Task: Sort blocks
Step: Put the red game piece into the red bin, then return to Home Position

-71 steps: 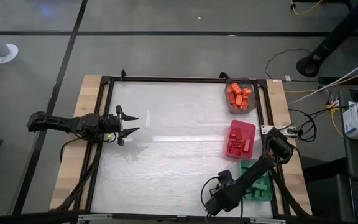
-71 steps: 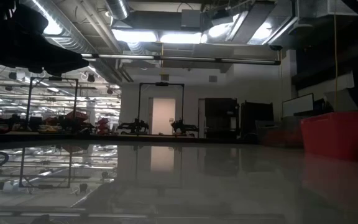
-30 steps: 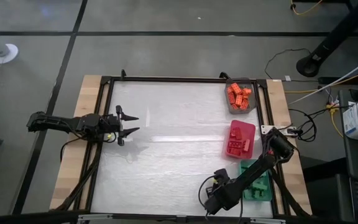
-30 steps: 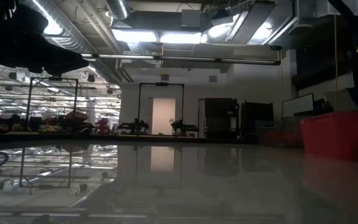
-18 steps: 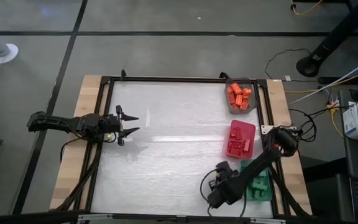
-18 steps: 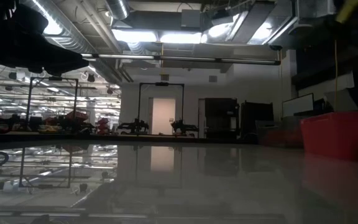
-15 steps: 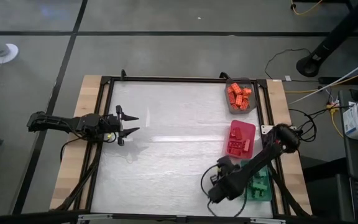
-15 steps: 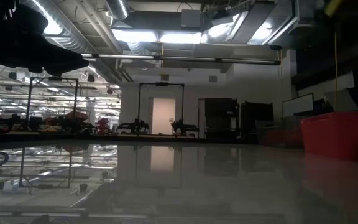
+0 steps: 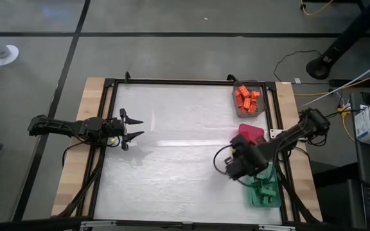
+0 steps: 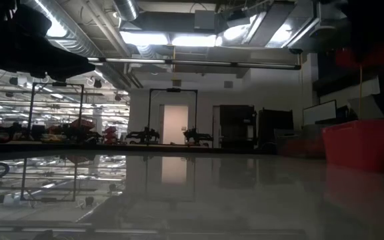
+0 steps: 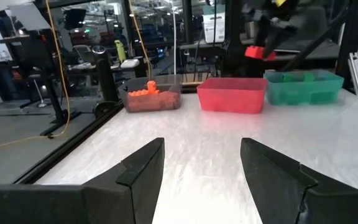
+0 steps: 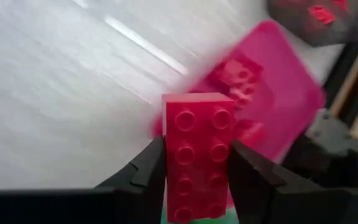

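Fingers (image 12: 194,168) clamp red block (image 12: 197,152), right wrist only.

Bright ceiling light panels (image 10: 172,39) overhead feed the room, yet seen level across the table (image 10: 179,193) everything sits dim, the glossy top mirroring the lit doorway (image 10: 175,124) far behind. From above, the light is even and flat; a pale streak of glare (image 9: 178,142) lies just ahead of the left gripper (image 9: 135,128), with soft shadows beneath it. Past the right gripper (image 12: 194,168), the red brick (image 12: 197,155) between its fingers is sharp, while the pink tray (image 12: 272,93) beyond it smears with motion blur. The left wrist view is clear, daylight-bright, and its far background is softer.
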Robot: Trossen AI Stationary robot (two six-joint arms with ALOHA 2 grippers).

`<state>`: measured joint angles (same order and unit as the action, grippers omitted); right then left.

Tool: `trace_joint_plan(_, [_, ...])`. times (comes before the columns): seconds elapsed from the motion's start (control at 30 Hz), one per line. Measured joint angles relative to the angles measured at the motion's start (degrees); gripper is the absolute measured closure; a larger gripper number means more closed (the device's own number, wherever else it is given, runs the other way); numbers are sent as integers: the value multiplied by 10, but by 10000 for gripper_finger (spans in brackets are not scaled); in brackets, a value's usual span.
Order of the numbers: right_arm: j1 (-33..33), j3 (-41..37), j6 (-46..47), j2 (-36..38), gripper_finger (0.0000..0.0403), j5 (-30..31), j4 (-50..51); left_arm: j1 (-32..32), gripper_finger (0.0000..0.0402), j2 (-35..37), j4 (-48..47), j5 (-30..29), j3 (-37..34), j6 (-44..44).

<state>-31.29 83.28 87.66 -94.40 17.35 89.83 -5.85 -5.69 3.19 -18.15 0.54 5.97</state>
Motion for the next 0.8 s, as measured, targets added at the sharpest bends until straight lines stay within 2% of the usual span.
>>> trace_joint_plan(0.17, [7, -110, -28, 59, 265, -28, 2, 0, 202, 0, 0, 0, 0, 0])
trace_joint_plan(0.33, [7, -201, -27, 105, 259, -31, -5, 0, 202, 0, 0, 0, 0, 0])
trace_joint_plan(0.47, [7, -224, -27, 123, 242, -30, -11, 0, 202, -1, 0, 0, 0, 0])
trace_joint_plan(0.8, [7, -225, -29, 123, 194, -30, -21, 0, 202, -1, 0, 0, 0, 0])
